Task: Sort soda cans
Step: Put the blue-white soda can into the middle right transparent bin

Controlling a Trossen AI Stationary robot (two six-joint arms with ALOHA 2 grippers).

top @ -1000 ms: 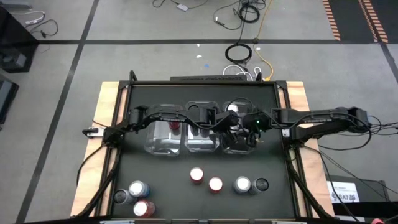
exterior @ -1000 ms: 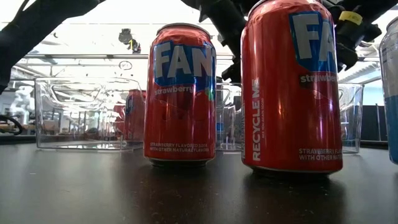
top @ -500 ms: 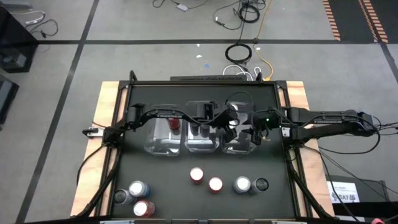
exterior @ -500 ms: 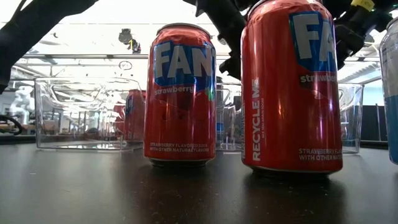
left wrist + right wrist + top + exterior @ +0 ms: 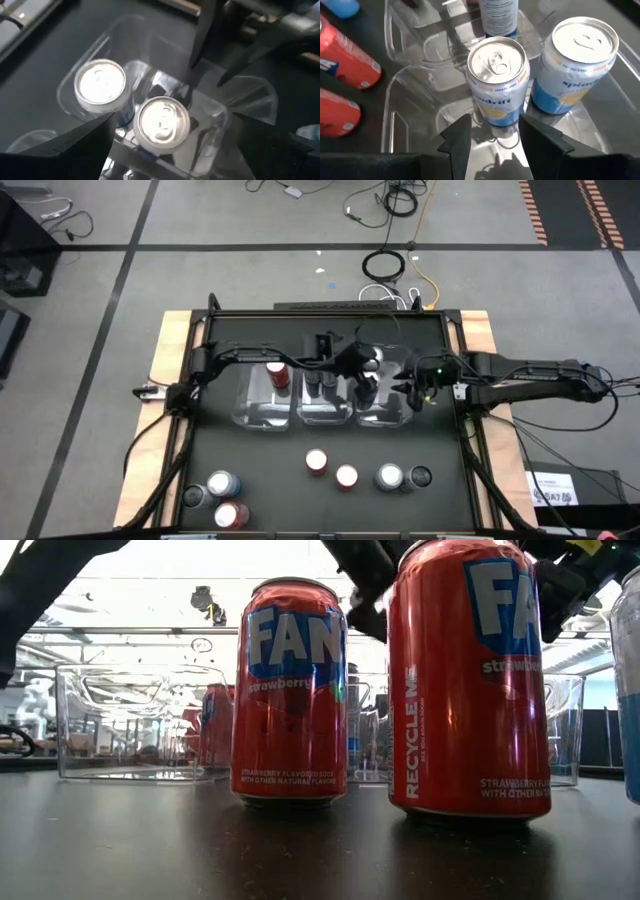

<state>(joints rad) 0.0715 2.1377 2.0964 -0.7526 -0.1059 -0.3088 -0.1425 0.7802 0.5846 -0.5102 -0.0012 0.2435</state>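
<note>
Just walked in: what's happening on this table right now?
Two robot arms are sorting soda cans into three clear bins. Both grippers are at the right bin, which holds two silver-blue cans. The left gripper hovers open above them, and the right gripper, also open, faces one can. Neither holds anything. A red can is in the left bin, and seven loose cans wait in front.
</note>
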